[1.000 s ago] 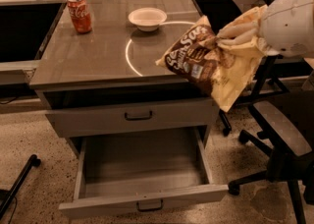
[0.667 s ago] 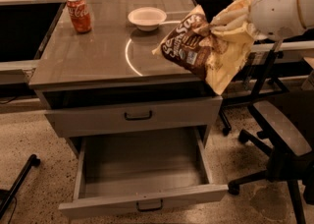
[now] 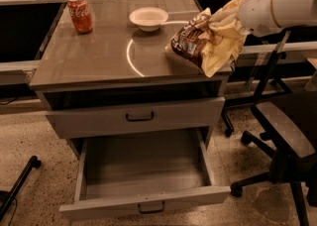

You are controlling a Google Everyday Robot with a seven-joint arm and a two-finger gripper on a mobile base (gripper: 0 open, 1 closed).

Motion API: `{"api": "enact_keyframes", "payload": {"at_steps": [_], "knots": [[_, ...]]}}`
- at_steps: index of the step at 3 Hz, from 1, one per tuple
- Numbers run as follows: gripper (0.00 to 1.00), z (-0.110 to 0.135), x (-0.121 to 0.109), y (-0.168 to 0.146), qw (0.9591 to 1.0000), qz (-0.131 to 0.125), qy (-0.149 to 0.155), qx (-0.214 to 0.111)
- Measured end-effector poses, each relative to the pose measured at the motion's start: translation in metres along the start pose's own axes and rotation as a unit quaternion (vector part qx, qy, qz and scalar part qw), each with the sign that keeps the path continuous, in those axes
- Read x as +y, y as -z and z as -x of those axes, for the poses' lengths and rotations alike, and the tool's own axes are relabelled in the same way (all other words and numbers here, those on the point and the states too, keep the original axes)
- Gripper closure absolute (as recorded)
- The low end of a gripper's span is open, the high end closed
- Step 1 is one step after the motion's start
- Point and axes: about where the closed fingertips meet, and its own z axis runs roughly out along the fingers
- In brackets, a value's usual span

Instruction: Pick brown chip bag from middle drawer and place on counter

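The brown chip bag [image 3: 200, 41] hangs crumpled over the right edge of the counter [image 3: 94, 54], dark front facing left, cream back to the right. My gripper [image 3: 237, 19] comes in from the upper right on a white arm and holds the bag's top; its tips are buried in the bag. The middle drawer [image 3: 143, 175] is pulled wide open below and shows a bare grey floor. The upper grey front [image 3: 133, 117] with its dark handle is closed.
A red soda can [image 3: 79, 15] stands at the counter's back left. A white bowl [image 3: 148, 19] sits at the back middle. A dark office chair [image 3: 282, 145] stands right of the cabinet. A dark leg lies on the floor at bottom left.
My arm has carried the chip bag further back and to the left, from beside the counter's right edge to over its right side.
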Motion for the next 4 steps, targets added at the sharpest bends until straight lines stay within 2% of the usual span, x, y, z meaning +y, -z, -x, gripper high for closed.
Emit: {"api": "enact_keyframes", "payload": {"at_steps": [3,4], "knots": [[1.0,-0.022,-0.058,-0.079,0.9989,-0.04,-0.014,0.023],[0.86,-0.022,-0.06,-0.084,0.9988,-0.041,-0.014,0.023]]}}
